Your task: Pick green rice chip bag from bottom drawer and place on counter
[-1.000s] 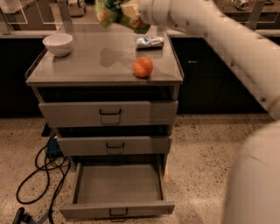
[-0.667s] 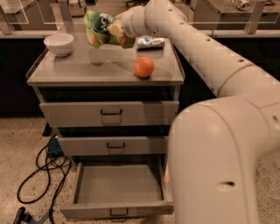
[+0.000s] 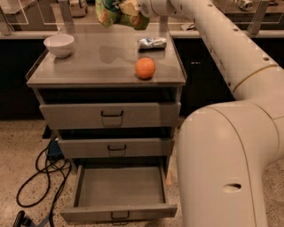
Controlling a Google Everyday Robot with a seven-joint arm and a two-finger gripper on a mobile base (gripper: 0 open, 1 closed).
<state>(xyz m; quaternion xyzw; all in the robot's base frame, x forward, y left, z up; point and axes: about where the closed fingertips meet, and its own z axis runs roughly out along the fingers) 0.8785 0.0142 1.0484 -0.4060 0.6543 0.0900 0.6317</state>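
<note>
While the green rice chip bag (image 3: 106, 13) hangs in the air at the top edge of the view, my fingers (image 3: 128, 7) are closed on its crumpled end, for nothing else holds it up. From the fingers it droops down and off toward the white bowl's (image 3: 59, 44) side, its upper part cut off by the edge of the view. It hangs above the back half of the worktop (image 3: 88, 66), clear of the surface, and throws a soft shadow on the metal near the middle. The move I judge to be next is straight down onto that bare patch, which lies between the bowl and the silver wrapper (image 3: 151, 42), with the orange (image 3: 145, 68) nearer the front.

The bag is thin, crinkly film, light green with a darker round mark, and it will slump rather than stand. The worktop is flat, dull grey metal with a low raised rim. The bowl is smooth and glossy, the orange round and likely to roll if nudged. Far below, the bottom drawer (image 3: 120, 186) stands pulled out, its grey floor showing nothing inside.
</note>
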